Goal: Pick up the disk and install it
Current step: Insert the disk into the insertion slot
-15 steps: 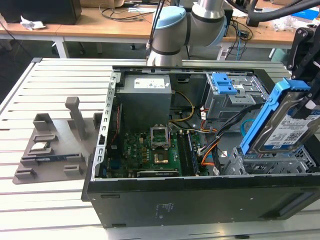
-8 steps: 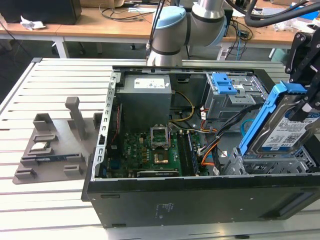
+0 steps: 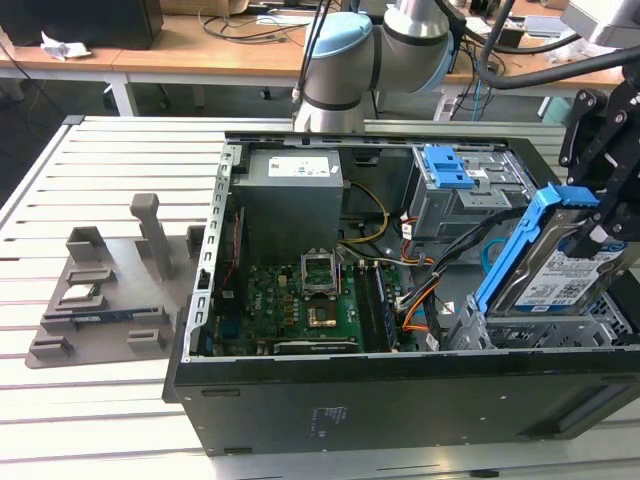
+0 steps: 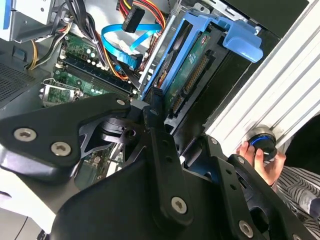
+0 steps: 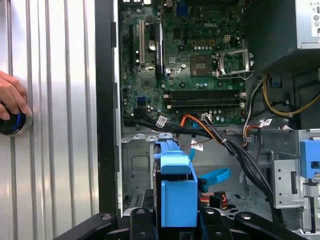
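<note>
One disk [image 3: 555, 270]: flat rectangular silver metal, blue plastic bracket, white label; tilted above the open black case [image 3: 400, 410], at its end on the exterior view's right. My tool [image 3: 598, 228]: black angular fingers clamped on the disk's bracket.

Exterior view looks down on the computer case [image 3: 400, 410]; both close wrist views share the disk [image 4: 192, 67].

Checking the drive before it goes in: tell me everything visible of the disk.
The disk is a flat silver metal drive with a white-and-blue label, in a blue plastic bracket. The pincer grips its raised end; it tilts steeply, lower end at the grey bay on the exterior view's right. Its green board and connector face the second wrist view.
</note>
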